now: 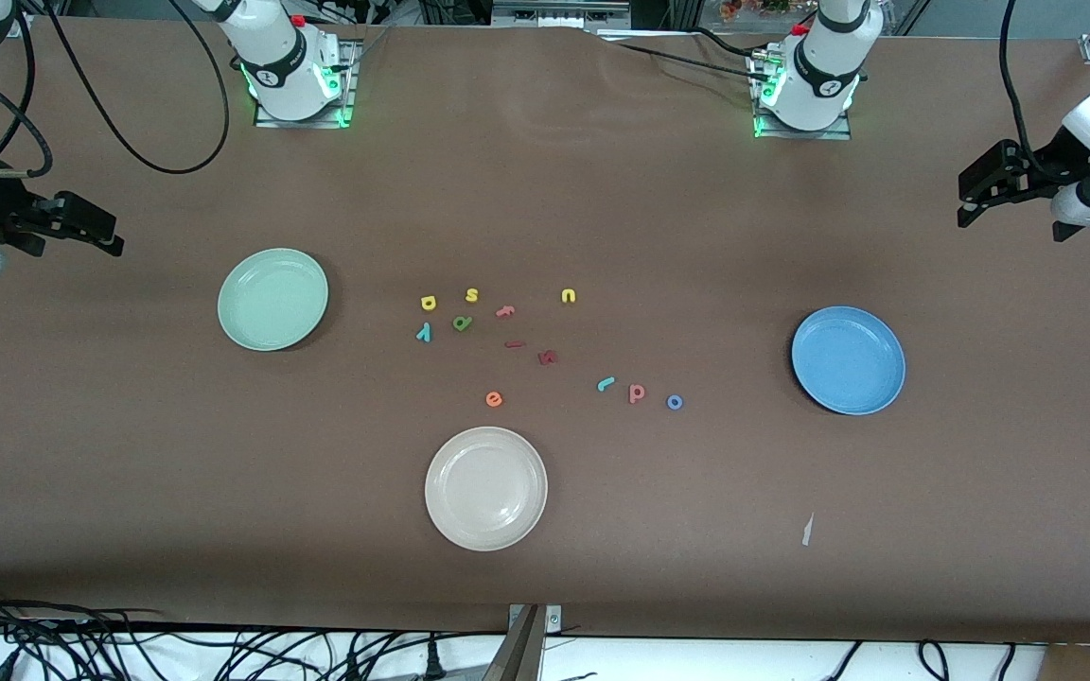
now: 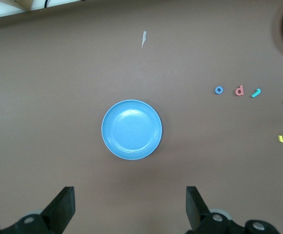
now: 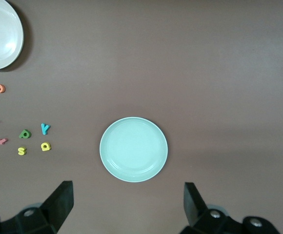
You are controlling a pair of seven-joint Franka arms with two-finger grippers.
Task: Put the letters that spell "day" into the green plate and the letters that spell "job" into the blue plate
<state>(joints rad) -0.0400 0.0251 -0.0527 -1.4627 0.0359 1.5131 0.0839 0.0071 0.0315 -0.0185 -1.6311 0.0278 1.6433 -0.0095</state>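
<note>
Nothing is being carried: the left gripper (image 1: 969,197) is hanging with its jaws spread wide and empty over the left arm's end of the table, and the right gripper (image 1: 105,232) is waiting likewise spread and empty over the right arm's end. The round pale mint-green plate (image 1: 272,299) and the round medium-blue plate (image 1: 848,359), both smooth, glossy and shallow-rimmed, are sitting bare. Between them the tiny matte foam letters are lying flat on the brown table: yellow "d" (image 1: 429,303), dark green "a" (image 1: 462,323) and teal "y" (image 1: 424,332) clustered together; teal hooked "j" (image 1: 606,383), salmon-pink "b" (image 1: 637,392) and blue ring "o" (image 1: 675,402) in a row. The likely trouble is crowding, since the yellow "s" (image 1: 472,294) is lying near the "d", and thin soft foam may be slipping from wide fingers
</note>
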